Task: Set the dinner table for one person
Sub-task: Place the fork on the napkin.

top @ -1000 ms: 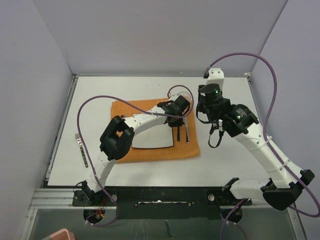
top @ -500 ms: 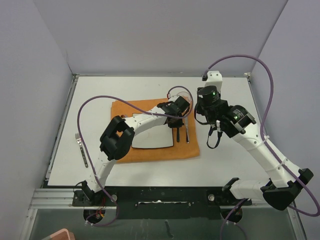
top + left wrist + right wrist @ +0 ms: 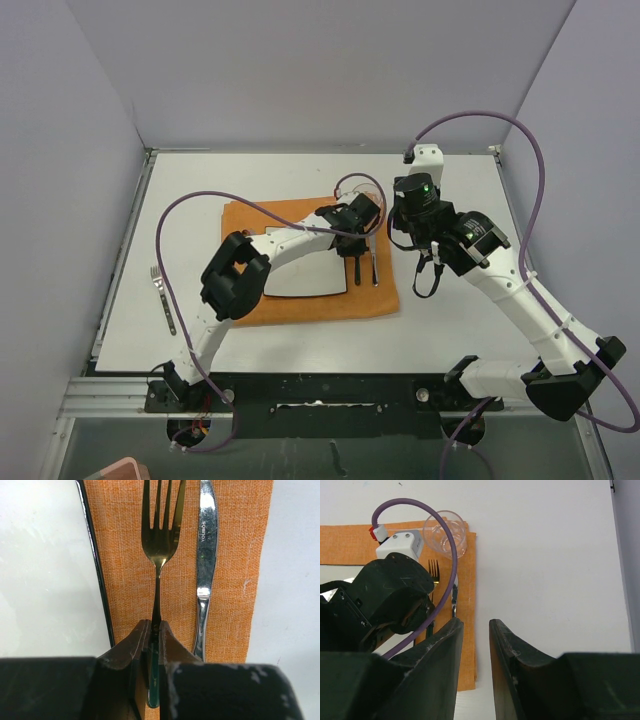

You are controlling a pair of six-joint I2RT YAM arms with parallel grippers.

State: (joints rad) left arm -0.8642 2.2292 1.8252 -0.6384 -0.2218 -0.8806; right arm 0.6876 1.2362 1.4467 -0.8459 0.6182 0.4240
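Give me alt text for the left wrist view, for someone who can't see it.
The left pincer is shut on the handle of a gold fork, tines pointing away, over an orange mat. A silver knife lies on the mat right of the fork; a white plate sits to its left.

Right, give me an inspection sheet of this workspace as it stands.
Surface: white dinner table, with an orange mat laid on it.
Job's things: plate on the mat; knife on the mat to its right; gold fork between them; glass at the mat's far corner.
Clutter: second fork off the mat, near the table's left edge.
Grippers: left gripper shut on the gold fork's handle; right gripper open, empty.
Cables: a purple cable loops over each arm.
Surroundings: plain walls on three sides.
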